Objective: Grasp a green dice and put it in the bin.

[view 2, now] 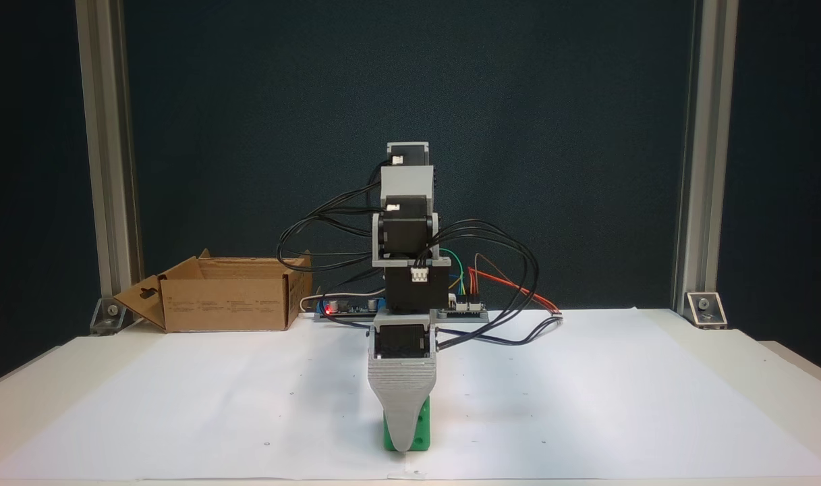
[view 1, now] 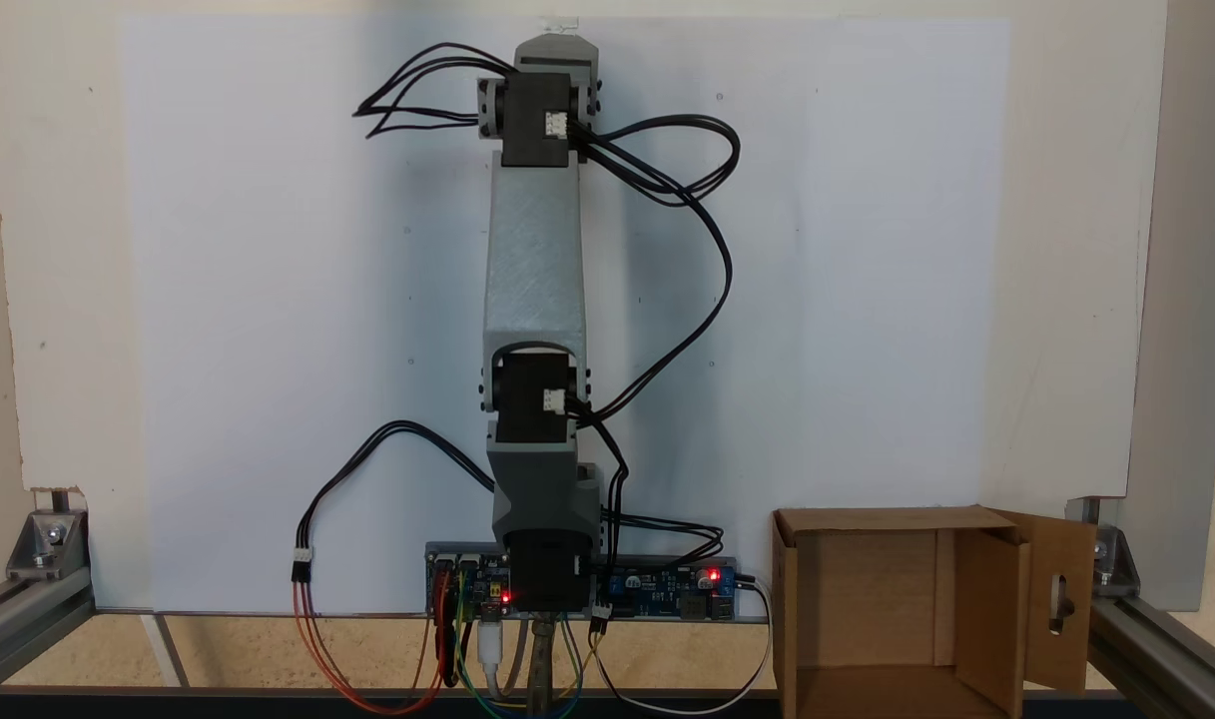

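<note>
A Koch arm stretches full-length across the white paper sheet point(view 2: 181, 405) in both fixed views, its gripper point(view 2: 403, 442) lowered to the paper at the near edge of the table as seen in a fixed view from the front. The green dice point(view 2: 417, 432) sits on the sheet directly behind the grey jaw that faces that camera, green showing on either side of the jaw's tapered tip and most of all on the right as that camera sees it. The 2 jaws line up 1 behind the other from here, so whether they stand apart or have closed on the cube cannot be told; the dice looks to lie at, or between, the fingertips.

The long reach appears deliberate: the dice lies at the far end of the sheet from the arm's base, so the arm has to extend nearly flat to get there. The bin point(view 1: 877, 599), a brown cardboard box with 1 flap folded out showing a slot-shaped cut-out, stands open beside the base board, well apart from the dice. That spot likely keeps the working sheet free while staying within a swing of the arm. The dice is not yet lifted.
</note>
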Motion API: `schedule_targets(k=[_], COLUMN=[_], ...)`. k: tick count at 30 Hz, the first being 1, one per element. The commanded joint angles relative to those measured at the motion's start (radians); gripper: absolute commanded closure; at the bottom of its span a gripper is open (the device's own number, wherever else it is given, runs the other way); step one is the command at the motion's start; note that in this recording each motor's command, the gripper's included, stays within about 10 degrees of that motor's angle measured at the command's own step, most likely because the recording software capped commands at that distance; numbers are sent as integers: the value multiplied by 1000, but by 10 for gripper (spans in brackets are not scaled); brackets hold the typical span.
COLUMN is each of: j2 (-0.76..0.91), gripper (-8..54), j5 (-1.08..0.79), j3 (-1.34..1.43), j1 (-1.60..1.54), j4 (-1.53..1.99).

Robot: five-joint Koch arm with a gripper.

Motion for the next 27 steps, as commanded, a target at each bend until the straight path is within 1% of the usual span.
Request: schedule_targets(k=[1, 3, 5, 12, 19, 24, 27], j2=[5, 5, 5, 5, 296, 549, 626], gripper=[205, 258, 335, 337, 337, 337, 337], j5=[46, 46, 48, 63, 75, 75, 75], j3=[-43, -40, -37, -35, -35, -35, -35], j1=[-3, -3, 0, 2, -6, -12, -12], j4=[-11, -11, -11, 37, 213, 316, 360])
